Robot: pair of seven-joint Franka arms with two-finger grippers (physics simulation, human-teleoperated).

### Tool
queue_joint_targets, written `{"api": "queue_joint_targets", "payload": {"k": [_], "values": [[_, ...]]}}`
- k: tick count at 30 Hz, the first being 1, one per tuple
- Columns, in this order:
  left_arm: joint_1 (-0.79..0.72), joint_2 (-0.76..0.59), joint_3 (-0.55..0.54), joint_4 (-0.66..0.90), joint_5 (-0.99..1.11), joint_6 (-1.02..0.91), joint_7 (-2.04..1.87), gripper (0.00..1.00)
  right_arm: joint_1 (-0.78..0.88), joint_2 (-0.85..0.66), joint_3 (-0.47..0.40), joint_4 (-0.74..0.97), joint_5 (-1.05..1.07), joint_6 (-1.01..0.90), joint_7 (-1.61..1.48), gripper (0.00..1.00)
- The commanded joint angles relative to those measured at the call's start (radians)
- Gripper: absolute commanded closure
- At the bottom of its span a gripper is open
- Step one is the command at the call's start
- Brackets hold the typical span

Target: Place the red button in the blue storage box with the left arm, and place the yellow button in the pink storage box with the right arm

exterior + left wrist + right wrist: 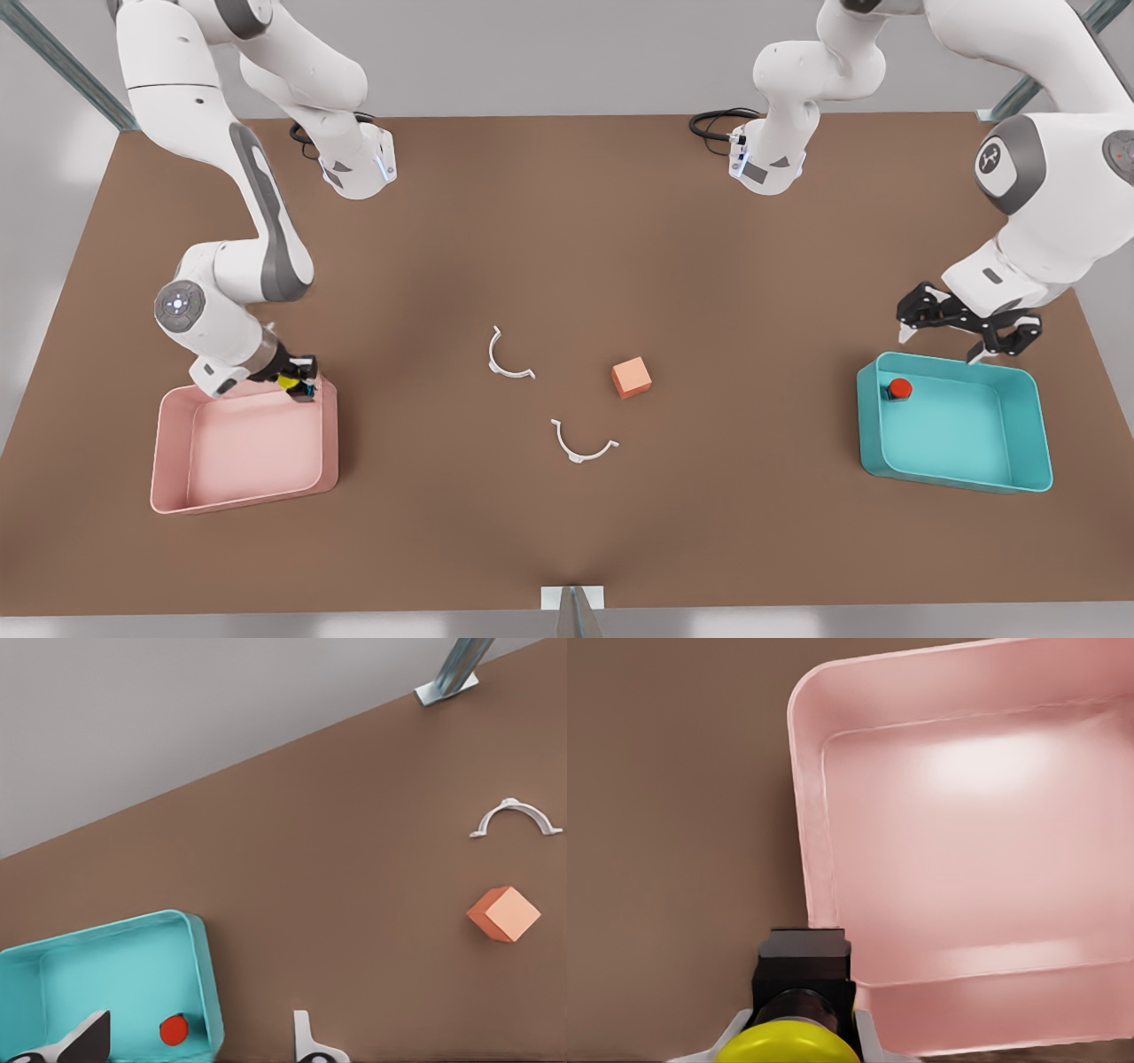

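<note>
On the front view's right, the red button [899,388] [174,1028] lies inside the blue storage box [957,478] [208,983], near a far corner. My left gripper [939,346] [197,1032] hangs open just above that box's far rim, holding nothing. On the front view's left, my right gripper [297,383] [799,1036] is shut on the yellow button [288,381] [788,1041]. It holds the button at the far corner of the pink storage box [244,501] [811,842], about over the rim. The pink box holds nothing.
An orange-salmon cube [631,377] [505,913] and two white half-rings [508,354] [583,443] lie mid-table between the boxes; one half-ring [514,818] shows in the left wrist view. Both arm bases with cables stand at the table's far edge. A metal post [574,611] is at the near edge.
</note>
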Motion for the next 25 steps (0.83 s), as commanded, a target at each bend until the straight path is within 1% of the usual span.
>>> {"api": "queue_joint_targets", "payload": {"k": [1, 4, 5, 7, 8, 9, 10, 14, 15, 16, 17, 18, 19, 20, 21, 22, 23, 24, 25], "values": [[0.005, 0.011, 0.0, 0.01, 0.019, -0.134, -0.357, 0.0, -0.056, -0.002, 0.022, -0.018, -0.004, -0.014, -0.258, 0.51], [0.006, 0.017, 0.0, 0.01, 0.019, -0.135, -0.354, 0.0, -0.122, 0.002, 0.024, -0.044, -0.004, -0.014, -0.324, 0.51], [0.006, 0.017, 0.0, 0.01, 0.017, -0.135, -0.353, 0.0, -0.174, 0.007, 0.057, -0.047, -0.005, -0.011, -0.338, 0.51], [0.006, 0.017, 0.0, 0.008, 0.016, -0.135, -0.354, 0.0, -0.178, 0.054, 0.057, -0.034, -0.01, 0.034, -0.352, 0.51], [0.005, 0.017, 0.0, 0.008, 0.014, -0.135, -0.353, 0.0, -0.182, 0.086, 0.054, -0.003, -0.01, 0.051, -0.384, 0.38], [0.005, 0.017, 0.0, 0.01, 0.014, -0.135, -0.353, 0.0, -0.179, 0.1, 0.05, 0.011, -0.01, 0.048, -0.373, 0.22], [0.005, 0.017, 0.0, 0.01, 0.014, -0.135, -0.353, 0.0, -0.175, 0.111, 0.048, 0.029, -0.007, 0.041, -0.361, 0.0], [0.005, 0.017, -0.003, 0.008, 0.014, -0.135, -0.353, 0.0, -0.159, 0.133, 0.045, 0.063, -0.01, 0.034, -0.344, 0.0], [0.005, 0.017, -0.007, 0.01, 0.014, -0.135, -0.353, 0.0, -0.089, 0.116, 0.021, 0.118, -0.01, -0.088, -0.276, 0.0], [0.005, 0.017, -0.007, 0.01, 0.014, -0.135, -0.353, 0.0, 0.037, 0.019, -0.028, 0.183, -0.01, -0.245, -0.197, 0.0], [0.005, 0.017, -0.007, 0.01, 0.014, -0.135, -0.353, 0.0, 0.195, -0.022, -0.108, 0.392, -0.013, -0.489, -0.107, 0.0], [0.005, 0.017, -0.007, 0.01, 0.014, -0.135, -0.353, 0.0, 0.345, 0.007, -0.217, 0.607, -0.013, -0.704, -0.027, 0.0], [0.005, 0.017, -0.008, 0.01, 0.014, -0.135, -0.353, 0.0, 0.355, 0.131, -0.205, 0.903, -0.015, -0.922, -0.014, 0.0], [0.005, 0.017, -0.007, 0.01, 0.014, -0.135, -0.353, 0.0, 0.365, 0.16, -0.197, 0.97, -0.016, -0.95, -0.011, 0.0], [0.005, 0.017, -0.007, 0.01, 0.014, -0.135, -0.353, 0.0, 0.364, 0.119, -0.193, 0.875, -0.015, -0.859, -0.011, 0.0], [0.005, 0.017, -0.007, 0.01, 0.014, -0.135, -0.353, 0.0, 0.364, 0.116, -0.194, 0.868, -0.013, -0.805, -0.007, 0.0], [0.005, 0.017, -0.007, 0.01, 0.014, -0.135, -0.353, 0.0, 0.359, 0.1, -0.174, 0.847, -0.008, -0.796, 0.007, 0.0], [0.005, 0.017, -0.008, 0.01, 0.014, -0.135, -0.353, 0.0, 0.344, 0.045, -0.16, 0.752, -0.01, -0.755, 0.018, 0.0], [0.005, 0.017, -0.007, 0.01, 0.014, -0.135, -0.353, 0.0, 0.341, 0.025, -0.153, 0.706, -0.016, -0.729, 0.054, 0.0]]}}
